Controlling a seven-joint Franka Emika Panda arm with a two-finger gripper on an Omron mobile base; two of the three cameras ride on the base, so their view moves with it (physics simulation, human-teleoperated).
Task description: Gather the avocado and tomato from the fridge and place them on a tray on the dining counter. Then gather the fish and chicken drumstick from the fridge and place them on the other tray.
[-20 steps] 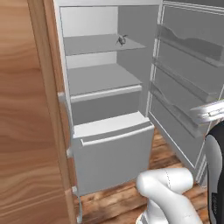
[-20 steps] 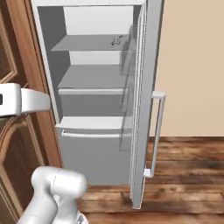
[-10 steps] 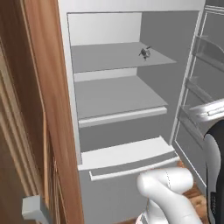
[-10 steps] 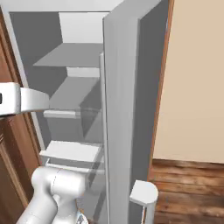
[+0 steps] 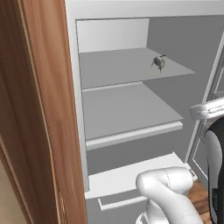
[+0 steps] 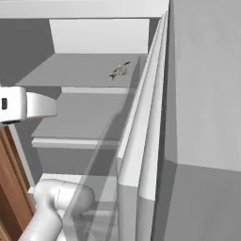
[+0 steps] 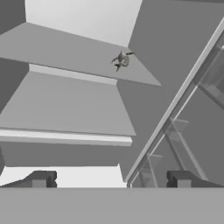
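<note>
The fridge (image 5: 131, 113) stands open close in front of me, with grey shelves (image 6: 84, 113) inside. On its upper shelf lies a small grey fish (image 5: 159, 62), also seen in the right base view (image 6: 119, 70) and in the hand view (image 7: 123, 60). My gripper (image 7: 110, 180) is open with nothing between its fingertips (image 7: 39, 179), low in front of the shelves and well short of the fish. The avocado, tomato, chicken drumstick, trays and dining counter are out of view.
A tall wooden cabinet side (image 5: 39, 109) borders the fridge on the left. The open fridge door (image 6: 202, 94) with clear door shelves (image 7: 197, 131) stands close on the right. The fridge's lower drawer front (image 5: 131, 183) juts out below the shelves.
The whole picture has shifted: the base has moved in toward the fridge, so the shelves and the fish look larger. The gripper has stayed open.
</note>
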